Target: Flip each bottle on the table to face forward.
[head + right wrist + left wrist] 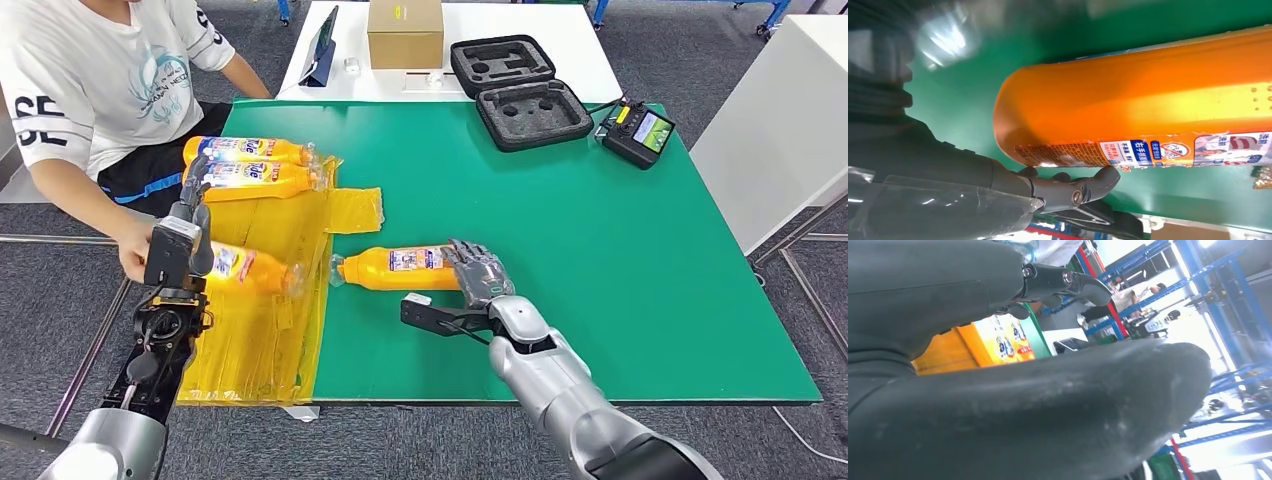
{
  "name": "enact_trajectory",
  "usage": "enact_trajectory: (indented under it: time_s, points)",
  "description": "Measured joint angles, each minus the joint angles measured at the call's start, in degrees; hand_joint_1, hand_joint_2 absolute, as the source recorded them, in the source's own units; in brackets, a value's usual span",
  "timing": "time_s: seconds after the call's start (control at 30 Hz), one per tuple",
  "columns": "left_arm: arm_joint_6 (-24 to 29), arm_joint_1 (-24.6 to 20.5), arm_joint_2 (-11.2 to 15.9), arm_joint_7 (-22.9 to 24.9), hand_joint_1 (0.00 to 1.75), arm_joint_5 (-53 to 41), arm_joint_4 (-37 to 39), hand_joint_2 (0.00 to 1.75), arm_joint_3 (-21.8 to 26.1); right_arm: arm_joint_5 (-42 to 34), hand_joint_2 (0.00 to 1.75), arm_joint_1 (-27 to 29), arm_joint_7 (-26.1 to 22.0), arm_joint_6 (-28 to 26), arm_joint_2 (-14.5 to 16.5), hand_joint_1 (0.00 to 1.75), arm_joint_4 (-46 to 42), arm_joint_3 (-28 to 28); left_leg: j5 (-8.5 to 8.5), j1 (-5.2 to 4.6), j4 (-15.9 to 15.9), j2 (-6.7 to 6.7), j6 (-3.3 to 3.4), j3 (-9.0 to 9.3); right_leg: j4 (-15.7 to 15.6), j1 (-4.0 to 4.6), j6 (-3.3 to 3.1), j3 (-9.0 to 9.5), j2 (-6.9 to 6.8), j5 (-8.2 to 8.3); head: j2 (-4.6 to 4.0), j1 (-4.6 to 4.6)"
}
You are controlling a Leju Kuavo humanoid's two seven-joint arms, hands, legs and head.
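The right hand point(478, 272) lay at the base end of the orange plastic bottle with a printed label point(398, 268), fingers spread over and touching that end; in the right wrist view one finger point(1083, 187) curled against the bottle's underside, though whether it truly gripped could not be told. From the hand the bottle ran toward nine o'clock, its long axis lying crosswise on the green table mat point(600, 260), cap toward the yellow plastic sheet point(270, 330). The right hand was plainly nearer. The left hand point(192, 205), at nine o'clock beyond, hovered above a second orange bottle point(255, 270) on the sheet, fingers apparently apart and holding nothing.
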Motion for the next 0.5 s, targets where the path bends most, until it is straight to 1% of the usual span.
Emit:
enact_trajectory:
  time_s: [0.13,0.5]
  points:
    - [-0.54,0.98,-0.07,-0.19,0.00,1.07,-1.71,0.00,-0.03,-0.63,1.75,-1.56,-1.63,-0.20,-0.01,0.00,2.35,-0.52,0.01,0.00,0.00,0.00,0.00,0.00,0.00,0.00,0.00,0.00,0.00,0.00,0.00,-0.01]
    - [-0.56,1.61,-0.08,-0.26,0.00,1.22,-3.07,0.00,-0.08,-0.70,1.75,-2.78,-1.81,-0.43,-0.01,0.00,4.60,-0.95,0.00,-0.01,0.00,0.00,0.00,-0.02,0.00,0.00,0.00,-0.01,-0.01,0.00,0.00,-0.01]
